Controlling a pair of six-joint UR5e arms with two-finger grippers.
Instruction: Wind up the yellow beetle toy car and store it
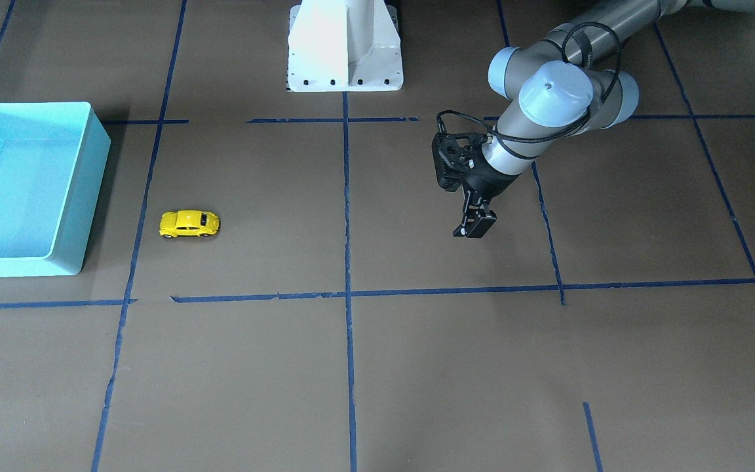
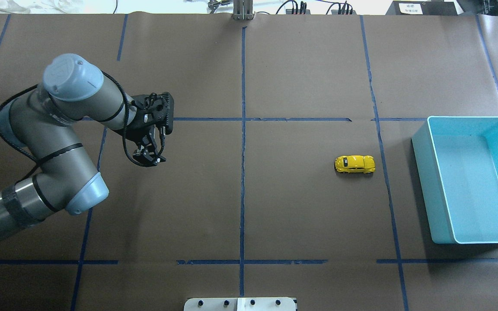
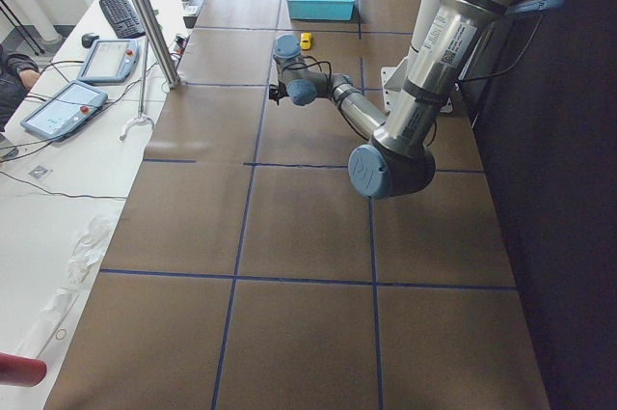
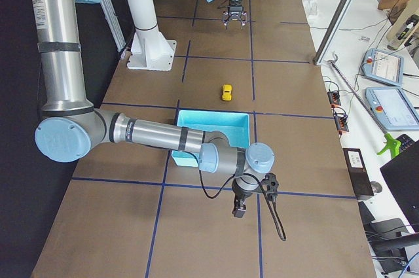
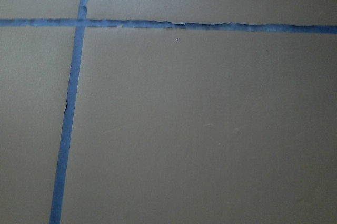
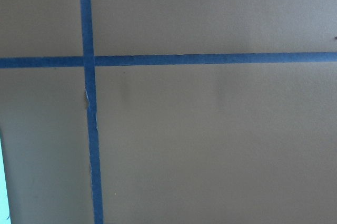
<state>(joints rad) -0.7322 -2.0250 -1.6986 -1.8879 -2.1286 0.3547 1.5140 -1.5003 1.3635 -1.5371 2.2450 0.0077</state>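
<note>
The yellow beetle toy car (image 1: 189,223) stands on its wheels on the brown paper, a short way from the turquoise bin (image 1: 92,196). It also shows in the overhead view (image 2: 355,164), left of the bin (image 2: 424,181), and in the right side view (image 4: 226,91). The bin is empty. My left gripper (image 2: 149,160) hangs open and empty above the table, far from the car, and also shows in the front view (image 1: 476,226). My right gripper (image 4: 239,212) shows only in the right side view, beyond the bin's far side from the car. It is open.
The white robot base (image 1: 345,46) stands at the table's middle edge. Blue tape lines cross the brown paper. Both wrist views show only paper and tape, with a sliver of the bin (image 6: 2,182) in the right one. A desk with teach pendants (image 4: 393,104) and a metal pole (image 3: 145,14) flank the table.
</note>
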